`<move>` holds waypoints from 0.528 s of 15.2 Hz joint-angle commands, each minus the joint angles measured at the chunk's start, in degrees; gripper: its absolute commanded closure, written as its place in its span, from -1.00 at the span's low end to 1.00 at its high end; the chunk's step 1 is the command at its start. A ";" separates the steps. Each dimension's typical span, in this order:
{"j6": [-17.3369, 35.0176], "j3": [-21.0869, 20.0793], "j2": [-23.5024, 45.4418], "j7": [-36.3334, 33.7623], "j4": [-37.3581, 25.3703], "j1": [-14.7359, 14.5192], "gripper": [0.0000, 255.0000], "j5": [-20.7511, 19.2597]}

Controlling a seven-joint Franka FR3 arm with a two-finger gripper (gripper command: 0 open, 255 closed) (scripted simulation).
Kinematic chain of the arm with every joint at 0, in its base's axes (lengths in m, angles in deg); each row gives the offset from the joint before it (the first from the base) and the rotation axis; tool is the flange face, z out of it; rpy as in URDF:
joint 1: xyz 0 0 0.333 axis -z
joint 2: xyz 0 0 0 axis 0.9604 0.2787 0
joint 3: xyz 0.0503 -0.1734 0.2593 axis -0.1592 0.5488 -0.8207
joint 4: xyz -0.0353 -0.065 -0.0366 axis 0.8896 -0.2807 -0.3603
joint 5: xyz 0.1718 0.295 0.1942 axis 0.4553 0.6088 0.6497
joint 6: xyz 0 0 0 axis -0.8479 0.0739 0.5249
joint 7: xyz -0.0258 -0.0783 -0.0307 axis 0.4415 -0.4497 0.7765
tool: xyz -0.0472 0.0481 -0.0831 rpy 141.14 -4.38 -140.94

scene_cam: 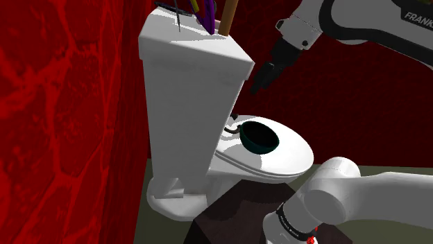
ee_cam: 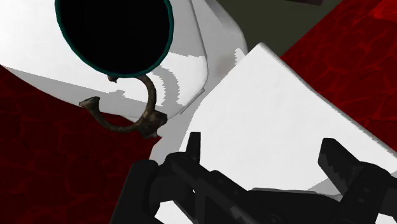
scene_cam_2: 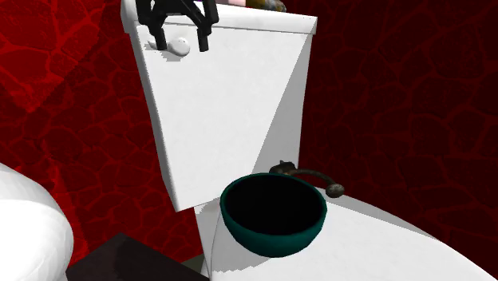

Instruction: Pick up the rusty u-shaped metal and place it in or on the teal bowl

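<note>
Lying on the smooth white toilet lid (scene_cam: 291, 149), the metal (ee_cam: 147, 118) is a thin, pitted, rust-brown rod bent into a U with flared ends. It sits between the bowl (scene_cam_2: 271, 238) and the boxy white tank (scene_cam_2: 231, 104), just beside the bowl's rim. The bowl is round and teal, its hollow dark. The gripper (scene_cam: 255, 86) hangs over the lid near the tank's upper front, its black fingers (ee_cam: 193, 151) wide apart, holding and touching nothing. A red veined wall (scene_cam: 62, 104) stands behind.
</note>
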 commanded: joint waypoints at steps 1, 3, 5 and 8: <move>0.00 0.00 0.00 0.00 0.00 0.00 -1.00 0.00; 3.33 0.78 1.49 0.98 2.25 0.47 -1.00 -0.49; 6.73 1.57 3.28 1.95 4.25 0.94 -1.00 -0.95; 11.91 2.77 6.54 3.39 6.75 1.68 -1.00 -1.60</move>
